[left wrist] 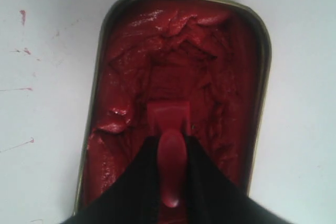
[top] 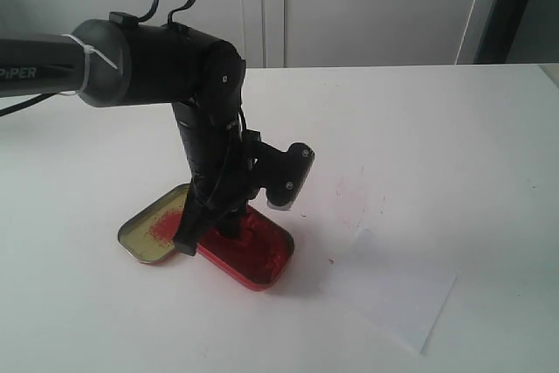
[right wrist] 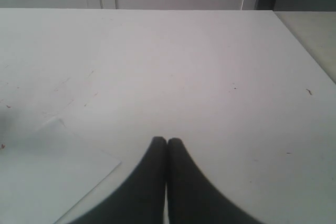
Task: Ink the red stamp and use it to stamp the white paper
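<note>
My left gripper (left wrist: 171, 141) is shut on the red stamp (left wrist: 169, 129), gripping its knobbed handle, with the square base pressed down into the ink paste of the red oblong tin (left wrist: 126, 66). In the exterior view the left gripper (top: 234, 223) stands over that tin (top: 262, 259) and hides the stamp. The white paper (top: 397, 290) lies flat to the right of the tin; one corner of the paper (right wrist: 42, 171) shows in the right wrist view. My right gripper (right wrist: 167, 141) is shut with nothing in it, above bare table beside the paper. It does not show in the exterior view.
The gold tin lid (top: 153, 231) with a red smear lies touching the tin's left side. Red ink specks (top: 349, 185) mark the white tabletop between tin and paper. The table's far edge (top: 393, 65) meets a pale wall.
</note>
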`<state>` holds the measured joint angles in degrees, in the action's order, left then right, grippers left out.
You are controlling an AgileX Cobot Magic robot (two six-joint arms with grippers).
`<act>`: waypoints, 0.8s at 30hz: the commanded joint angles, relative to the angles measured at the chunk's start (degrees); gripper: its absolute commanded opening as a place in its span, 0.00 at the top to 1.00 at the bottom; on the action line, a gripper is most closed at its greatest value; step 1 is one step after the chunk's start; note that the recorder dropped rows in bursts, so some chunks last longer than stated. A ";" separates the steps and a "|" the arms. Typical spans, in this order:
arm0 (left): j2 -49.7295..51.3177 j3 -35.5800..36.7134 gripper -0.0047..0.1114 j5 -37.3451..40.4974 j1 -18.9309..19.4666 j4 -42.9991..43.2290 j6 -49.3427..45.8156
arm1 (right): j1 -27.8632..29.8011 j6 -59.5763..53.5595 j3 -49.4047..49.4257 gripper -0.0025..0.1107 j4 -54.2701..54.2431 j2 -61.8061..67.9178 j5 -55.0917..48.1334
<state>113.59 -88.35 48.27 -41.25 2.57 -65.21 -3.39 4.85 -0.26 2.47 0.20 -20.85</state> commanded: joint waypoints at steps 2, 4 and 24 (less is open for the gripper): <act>-1.19 0.18 0.96 1.02 0.00 -1.25 0.56 | -0.03 0.02 0.26 0.98 0.33 -0.20 0.81; -1.42 0.18 0.96 1.02 0.00 -1.48 0.56 | -0.03 0.02 0.26 0.98 0.33 -0.20 0.81; 0.40 0.40 0.96 2.46 0.00 -2.06 3.72 | -0.03 0.02 0.26 0.98 0.33 -0.20 0.81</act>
<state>113.57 -88.08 49.78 -41.25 0.56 -62.19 -3.39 4.85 -0.26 2.47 0.20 -20.85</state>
